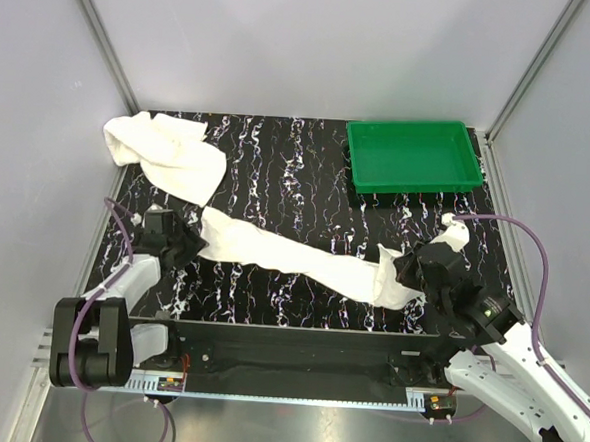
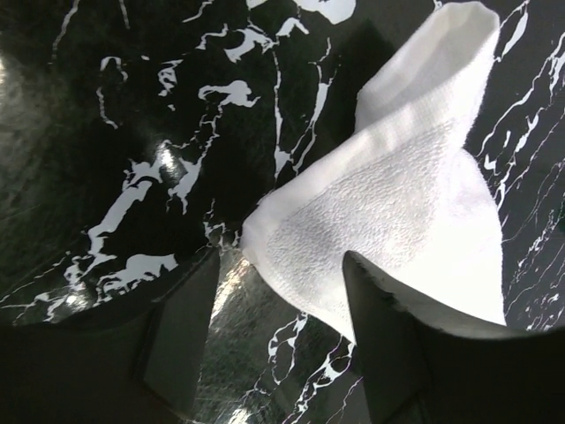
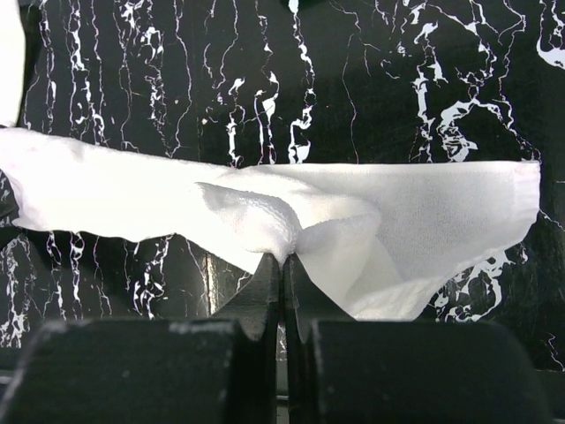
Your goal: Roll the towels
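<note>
The long white towel [image 1: 293, 258] lies stretched across the near part of the black marbled table, from left to right. My left gripper [image 1: 181, 240] is at its left end. In the left wrist view that gripper [image 2: 282, 259] stands open, and the towel's corner [image 2: 388, 212] pokes into the gap between the two dark fingers [image 2: 181, 331] without being pinched. My right gripper [image 1: 414, 269] is at the towel's right end. In the right wrist view it [image 3: 284, 259] is shut on a bunched fold of the towel [image 3: 265, 216]. The smaller white towel [image 1: 169, 151] lies crumpled at the back left.
A green plastic tray [image 1: 414, 175] sits at the back right corner of the table. Grey walls with metal rails close in the left, right and back. A black rail [image 1: 298, 341] runs along the near edge between the arm bases.
</note>
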Robot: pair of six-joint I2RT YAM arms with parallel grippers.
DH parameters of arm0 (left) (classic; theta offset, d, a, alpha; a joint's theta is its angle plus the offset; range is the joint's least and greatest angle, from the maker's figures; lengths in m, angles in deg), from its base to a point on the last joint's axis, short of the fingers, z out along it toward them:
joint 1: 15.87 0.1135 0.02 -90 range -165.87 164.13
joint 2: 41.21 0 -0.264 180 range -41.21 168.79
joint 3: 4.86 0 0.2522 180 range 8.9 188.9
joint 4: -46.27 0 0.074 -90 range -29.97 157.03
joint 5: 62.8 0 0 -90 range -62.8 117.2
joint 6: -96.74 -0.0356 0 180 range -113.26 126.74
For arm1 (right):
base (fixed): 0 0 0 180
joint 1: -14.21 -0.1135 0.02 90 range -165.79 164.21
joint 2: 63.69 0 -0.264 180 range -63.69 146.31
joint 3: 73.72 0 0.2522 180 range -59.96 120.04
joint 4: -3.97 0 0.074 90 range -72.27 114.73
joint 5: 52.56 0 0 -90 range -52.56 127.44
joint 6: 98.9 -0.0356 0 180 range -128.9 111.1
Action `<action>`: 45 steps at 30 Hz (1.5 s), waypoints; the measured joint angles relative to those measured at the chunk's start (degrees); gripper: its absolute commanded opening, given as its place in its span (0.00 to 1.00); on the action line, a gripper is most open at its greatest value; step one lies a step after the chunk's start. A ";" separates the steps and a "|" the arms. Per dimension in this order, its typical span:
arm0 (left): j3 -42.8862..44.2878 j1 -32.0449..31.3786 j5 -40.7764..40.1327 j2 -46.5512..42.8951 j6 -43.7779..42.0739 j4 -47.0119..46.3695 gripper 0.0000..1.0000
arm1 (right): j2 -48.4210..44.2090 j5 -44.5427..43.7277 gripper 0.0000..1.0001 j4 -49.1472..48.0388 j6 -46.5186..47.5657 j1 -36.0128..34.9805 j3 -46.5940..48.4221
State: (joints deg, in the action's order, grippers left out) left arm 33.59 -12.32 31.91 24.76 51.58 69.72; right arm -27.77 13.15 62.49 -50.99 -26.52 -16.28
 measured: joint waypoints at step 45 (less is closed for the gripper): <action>25.88 -10.62 -7.54 1.88 -6.08 13.35 0.68 | 2.25 -1.77 0.00 -1.07 0.52 0.00 -1.40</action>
State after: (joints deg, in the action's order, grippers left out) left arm 59.47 -22.94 24.37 26.64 45.50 83.08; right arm -25.52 11.38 61.41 -50.46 -26.52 -17.68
